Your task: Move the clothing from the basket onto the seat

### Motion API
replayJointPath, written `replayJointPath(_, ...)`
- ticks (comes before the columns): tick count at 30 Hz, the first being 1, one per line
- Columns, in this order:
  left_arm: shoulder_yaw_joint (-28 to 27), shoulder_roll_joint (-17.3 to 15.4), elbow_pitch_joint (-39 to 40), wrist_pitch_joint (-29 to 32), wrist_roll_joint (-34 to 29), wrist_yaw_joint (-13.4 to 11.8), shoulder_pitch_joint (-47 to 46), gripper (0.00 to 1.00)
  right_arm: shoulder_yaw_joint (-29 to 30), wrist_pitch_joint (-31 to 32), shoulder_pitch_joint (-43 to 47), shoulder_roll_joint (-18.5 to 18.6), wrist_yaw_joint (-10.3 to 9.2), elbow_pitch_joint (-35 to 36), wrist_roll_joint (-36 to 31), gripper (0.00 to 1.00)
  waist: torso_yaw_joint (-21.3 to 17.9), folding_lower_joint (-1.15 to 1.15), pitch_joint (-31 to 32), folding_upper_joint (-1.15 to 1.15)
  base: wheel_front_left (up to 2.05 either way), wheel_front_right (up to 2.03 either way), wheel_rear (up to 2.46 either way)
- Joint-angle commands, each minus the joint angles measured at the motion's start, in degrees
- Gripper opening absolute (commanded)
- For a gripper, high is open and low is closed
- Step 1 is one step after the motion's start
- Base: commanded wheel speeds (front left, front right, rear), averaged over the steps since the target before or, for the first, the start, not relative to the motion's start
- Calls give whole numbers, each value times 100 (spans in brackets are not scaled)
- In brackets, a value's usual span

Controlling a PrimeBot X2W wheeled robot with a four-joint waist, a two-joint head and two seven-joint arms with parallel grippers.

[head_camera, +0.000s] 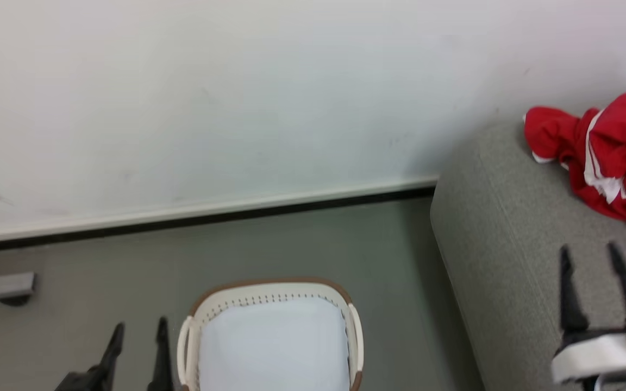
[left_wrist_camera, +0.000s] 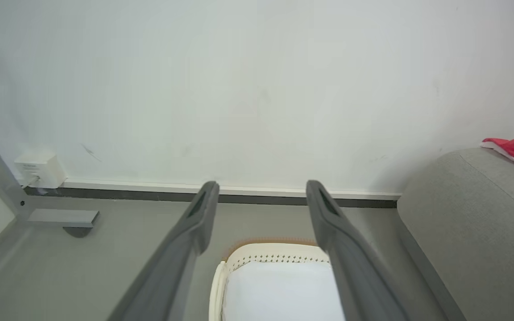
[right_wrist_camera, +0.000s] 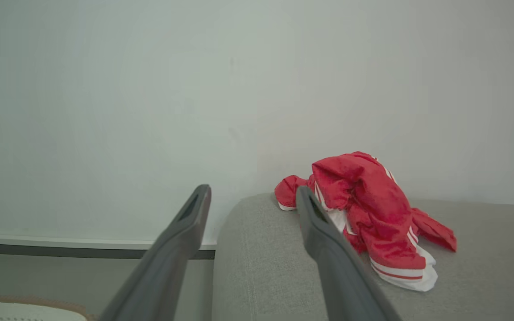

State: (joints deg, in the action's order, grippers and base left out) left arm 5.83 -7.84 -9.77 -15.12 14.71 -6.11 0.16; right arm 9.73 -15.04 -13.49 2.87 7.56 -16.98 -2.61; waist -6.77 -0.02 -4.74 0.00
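1. The clothing (right_wrist_camera: 368,209) lies in a crumpled red heap with white stripes on top of the seat (head_camera: 508,244), near its rounded end and close to the wall. Nothing grips or touches it.
2. The right gripper (head_camera: 588,248) hangs over the seat just short of the heap. Its two dark fingers are spread wide with nothing between them.
3. The left gripper (head_camera: 141,323) is also wide open and empty. It hovers over the floor beside the basket (head_camera: 269,285).
4. The basket stands on the floor between the two arms, well apart from the clothing. What can be seen of its inside is plain white with no red in it, but its near part is cut off by the picture edge.
5. I judge the step in hand to be the end of a drop-off, with the garment down and let go.
6. The next move calls for a look into the whole basket. If any fabric remains, it calls for a reach down past the rim to pinch a fold.
7. The seat is grey woven upholstery, soft and slightly grippy, so the heap should sit steady.
8. Around it are a smooth grey floor, a pale wall with a dark skirting line, and a grey metal frame foot at far left.
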Motion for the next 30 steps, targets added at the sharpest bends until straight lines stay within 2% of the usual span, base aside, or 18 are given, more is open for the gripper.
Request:
replayJointPath(1,-175,41,-19,-3,-37,43,212,100,-266,-19,338,8,-15,68,289,100,118,2,310,0,0,0,0)
replayJointPath(6,-539,149,-192,-3,-111,189,489,100,-805,-20,907,10,-15,7,633,100,188,2,483,0,0,0,0)
replayJointPath(13,-782,303,-431,-3,-299,428,611,100,-1203,-20,1165,15,-15,-329,870,100,242,2,609,0,0,0,0)
replayJointPath(19,-868,378,-441,-3,-436,712,585,100,-1191,-20,1108,11,-15,-426,922,100,292,2,616,0,0,0,0)
replayJointPath(30,-984,447,-535,-4,-556,978,487,100,-1208,-20,1042,11,-15,-452,989,100,304,2,540,0,0,0,0)
